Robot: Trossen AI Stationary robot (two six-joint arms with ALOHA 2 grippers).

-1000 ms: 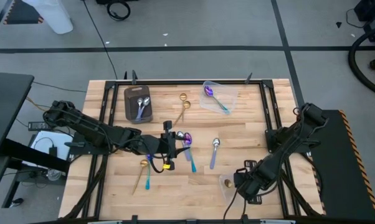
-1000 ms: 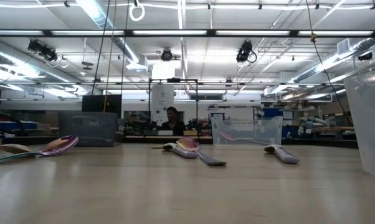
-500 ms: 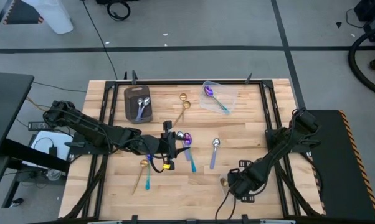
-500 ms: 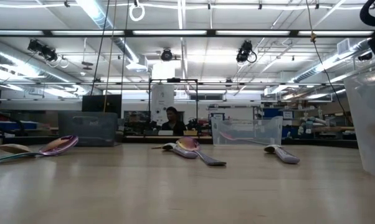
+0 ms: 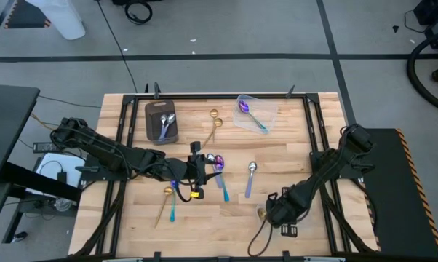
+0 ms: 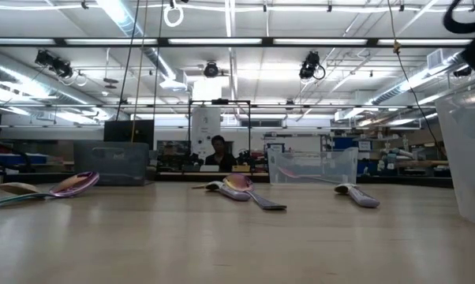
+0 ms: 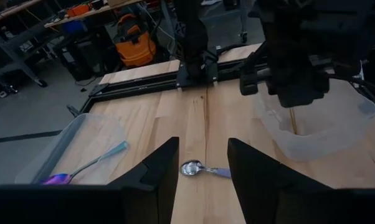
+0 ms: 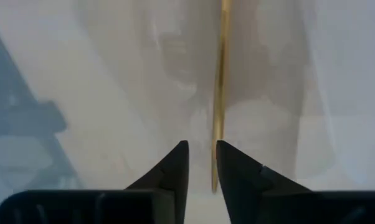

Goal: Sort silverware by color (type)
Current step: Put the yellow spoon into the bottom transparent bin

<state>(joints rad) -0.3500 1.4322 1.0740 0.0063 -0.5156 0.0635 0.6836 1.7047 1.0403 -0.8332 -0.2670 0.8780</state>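
My right gripper point(image 8: 202, 155) points down into a clear container point(image 5: 264, 217) at the table's near right, its fingers a narrow gap apart with nothing between them. A gold spoon point(image 8: 220, 93) lies on the container's floor below it. My left gripper point(image 7: 203, 162) waits open above mid-table point(image 5: 206, 166), holding nothing. Beyond it a silver spoon point(image 7: 192, 168) lies flat on the wood. Loose on the table are a purple spoon point(image 5: 220, 171), gold spoons point(image 5: 213, 124) and a gold and a teal-handled one point(image 5: 168, 204). My right gripper comes from above, pointing down. The gold spoon's handle end point(image 8: 213, 180) runs close along the inner edge of one fingertip point(image 8: 228, 163). I cannot tell whether they touch. The spoon rests in the container, not lifted.
A dark tray point(image 5: 161, 120) with silver spoons stands at the far left. A second clear container point(image 5: 257, 113) with a purple spoon stands at the far right. In the low view a container wall point(image 6: 466, 150) rises on the right.
My right gripper has gone toward the table's left edge and a little down, and now stands over the near clear container, covering it in the high view. The spoons on the table lie where they were.
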